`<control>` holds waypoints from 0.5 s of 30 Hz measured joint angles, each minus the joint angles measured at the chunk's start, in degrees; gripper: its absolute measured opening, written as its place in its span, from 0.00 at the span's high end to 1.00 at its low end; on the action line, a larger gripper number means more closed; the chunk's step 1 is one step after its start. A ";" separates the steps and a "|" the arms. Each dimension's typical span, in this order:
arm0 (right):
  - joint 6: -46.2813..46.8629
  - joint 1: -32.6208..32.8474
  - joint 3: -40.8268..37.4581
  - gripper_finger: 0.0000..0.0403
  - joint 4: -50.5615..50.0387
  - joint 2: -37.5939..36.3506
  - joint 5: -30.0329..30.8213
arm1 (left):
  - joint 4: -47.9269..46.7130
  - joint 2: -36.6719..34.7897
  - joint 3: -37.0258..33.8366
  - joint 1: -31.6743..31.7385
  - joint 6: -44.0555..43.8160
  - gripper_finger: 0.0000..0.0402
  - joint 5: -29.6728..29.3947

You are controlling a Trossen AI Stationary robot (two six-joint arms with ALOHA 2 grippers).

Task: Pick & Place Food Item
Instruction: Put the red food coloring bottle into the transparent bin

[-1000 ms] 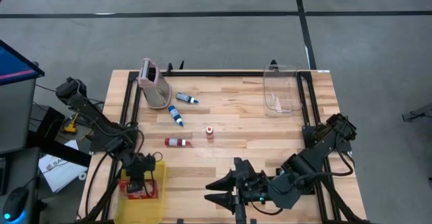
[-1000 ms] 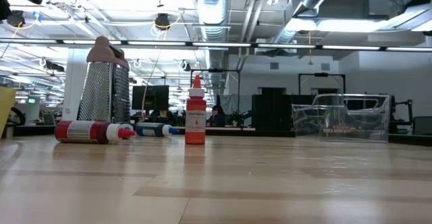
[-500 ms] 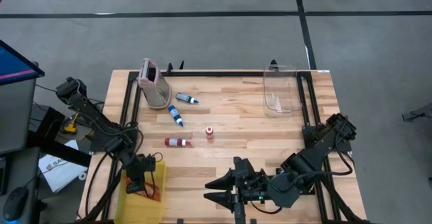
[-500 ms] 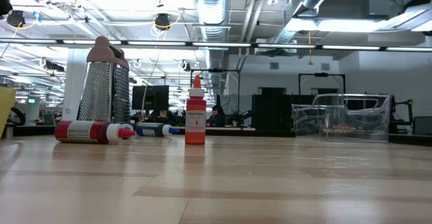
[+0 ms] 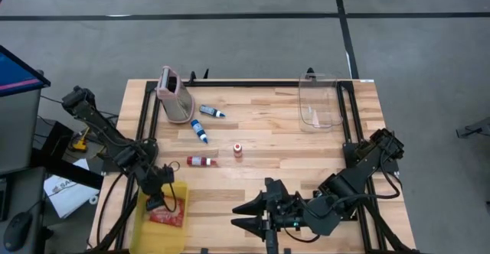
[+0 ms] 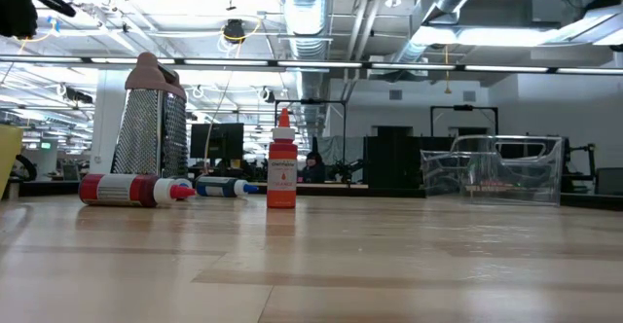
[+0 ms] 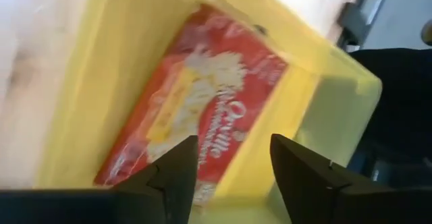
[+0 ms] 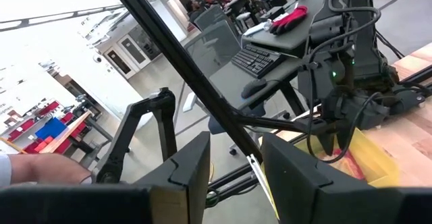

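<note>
A red popcorn packet point(image 5: 168, 216) lies flat on the floor of the yellow bin point(image 5: 182, 193) at the table's near left corner; the left wrist view shows the packet point(image 7: 202, 109) inside the yellow walls point(image 7: 101, 82). My left gripper point(image 5: 158, 200) hovers open just above the bin's far part, its fingers point(image 7: 177, 166) clear of the packet. My right gripper point(image 5: 245, 216) waits open near the table's near edge, pointing left, with nothing between its fingers point(image 8: 192, 166).
A metal grater point(image 5: 174, 95) stands at the far left. Two blue-capped bottles point(image 5: 200, 131) and a red bottle point(image 5: 201, 161) lie mid-table, and a small orange bottle point(image 5: 238, 149) stands upright. A clear container point(image 5: 319, 105) sits at the far right.
My left gripper has let go of the red packet, risen a little and drawn back toward the table's far edge. The packet, which was under the fingers and tilted, now lies flat in the yellow bin.
</note>
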 joint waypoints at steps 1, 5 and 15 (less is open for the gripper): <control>0.00 0.00 0.00 0.68 -0.04 0.00 0.00 | 0.98 -0.10 0.00 0.00 0.40 0.57 -0.05; -0.08 0.00 0.00 0.68 -0.04 0.00 0.22 | 5.56 -0.23 0.02 0.00 0.81 0.64 -2.90; -1.52 0.12 0.00 0.69 -1.38 0.00 4.81 | 31.39 -1.75 0.02 -0.01 18.71 0.76 -13.10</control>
